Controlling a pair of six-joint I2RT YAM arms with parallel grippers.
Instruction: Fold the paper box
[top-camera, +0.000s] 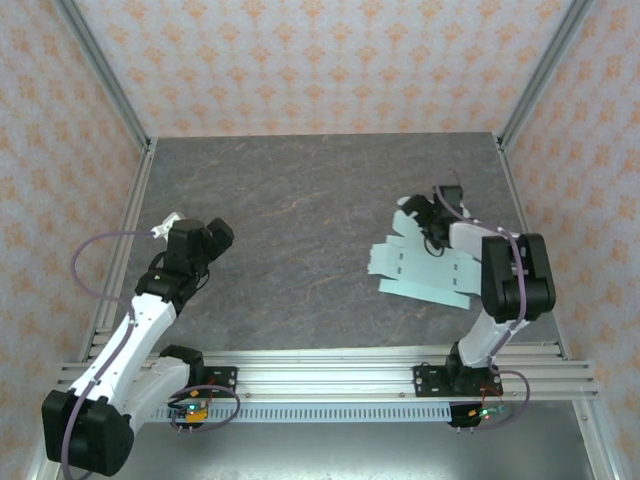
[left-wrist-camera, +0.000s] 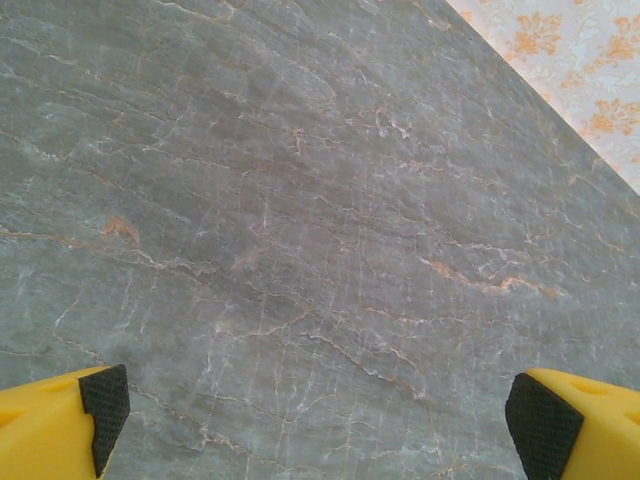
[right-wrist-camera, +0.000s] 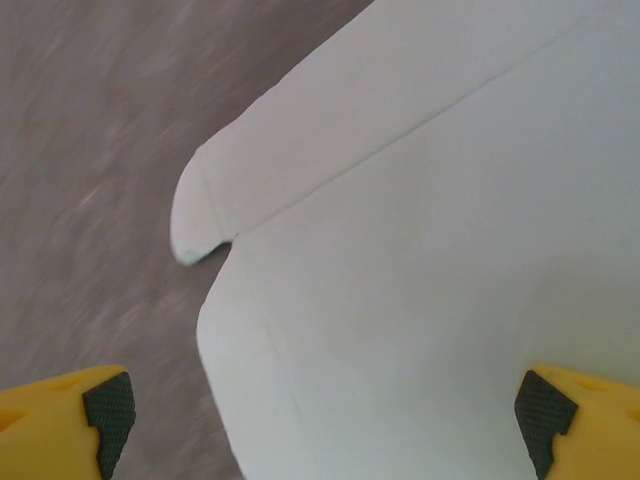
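Paper box (top-camera: 415, 270) is still a flat sheet on the tabletop (left-wrist-camera: 300, 200), directly under my right hand (right-wrist-camera: 320, 420), which is spread wide and gripping nothing. Left hand (left-wrist-camera: 320, 410) is wide too, well apart from the sheet.

One pale mint-green die-cut card sheet (top-camera: 415, 272), right of centre. Two black-and-white robot arms: the left arm (top-camera: 140, 320) at lower left, the right arm (top-camera: 508, 285) at lower right. One grey marbled tabletop (top-camera: 300, 220).

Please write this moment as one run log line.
paper box: flat sheet, unfolded | right gripper: open, over it | left gripper: open, over table
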